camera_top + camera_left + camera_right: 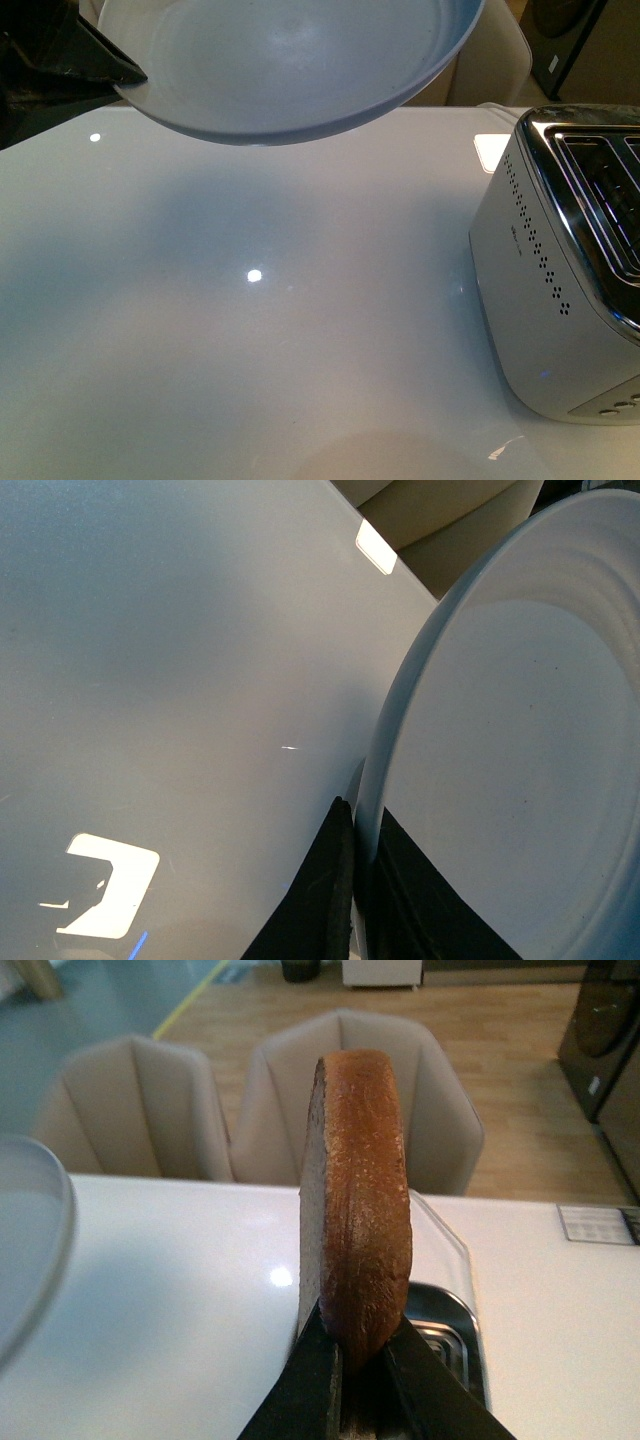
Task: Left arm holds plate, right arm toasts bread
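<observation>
The black, matte, wedge-shaped left end effector [128, 76] is clamped on the rim of the round, shallow, pale blue-grey plate [300, 112]. It holds the plate tilted and clear of the glossy white counter [250, 350], which carries a soft shadow beneath it. In the left wrist view, the two dark fingers [325, 900] pinch the plate's low raised rim [400, 710] from either side, and the plate's inside is bare.

The brushed silver, box-shaped metal toaster [560, 280] stands on the counter to the right, well apart from the plate, with its slots facing up.

In the right wrist view, the right end effector [365, 1365] grips a single slice of light brown wholemeal bread [360, 1210] by its lower edge. The bread stands upright and edge-on, its darker crust toward the camera. The toaster's chrome top [445, 1325] shows just behind the bread's base; whether they touch cannot be told. Two beige upholstered chairs [130, 1110] stand beyond the counter's far edge.
</observation>
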